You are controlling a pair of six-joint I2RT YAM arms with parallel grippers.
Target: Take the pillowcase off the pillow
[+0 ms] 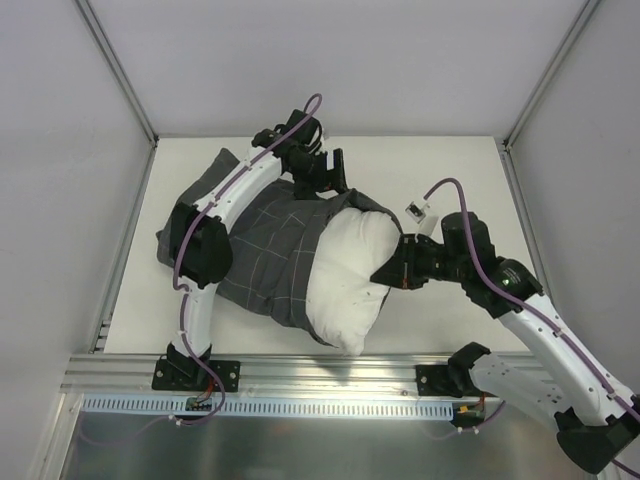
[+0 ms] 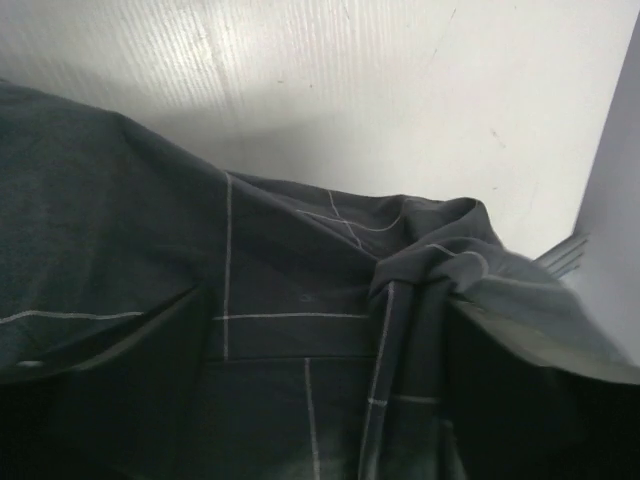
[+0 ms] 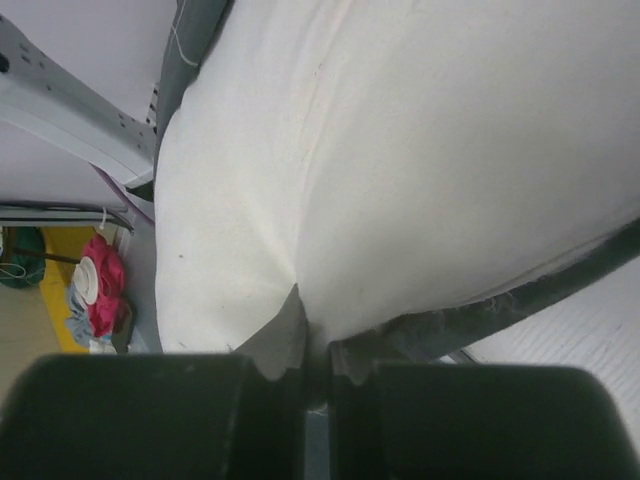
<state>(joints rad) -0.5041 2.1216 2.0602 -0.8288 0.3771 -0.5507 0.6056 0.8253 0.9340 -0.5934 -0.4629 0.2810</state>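
Note:
The white pillow lies mid-table, its right half bare. The dark grey checked pillowcase covers its left half and bunches toward the far left. My left gripper is at the far edge of the pillowcase. In the left wrist view the pillowcase fills the lower part of the frame, and my left gripper stands open with gathered folds between its widely spaced fingers. My right gripper is shut on the pillow's right edge. In the right wrist view my right gripper pinches a fold of the pillow.
The white table is boxed in by pale walls on three sides. A metal rail runs along its near edge. A small white part of my right arm shows just right of the pillow's far corner. Coloured items sit beyond the table.

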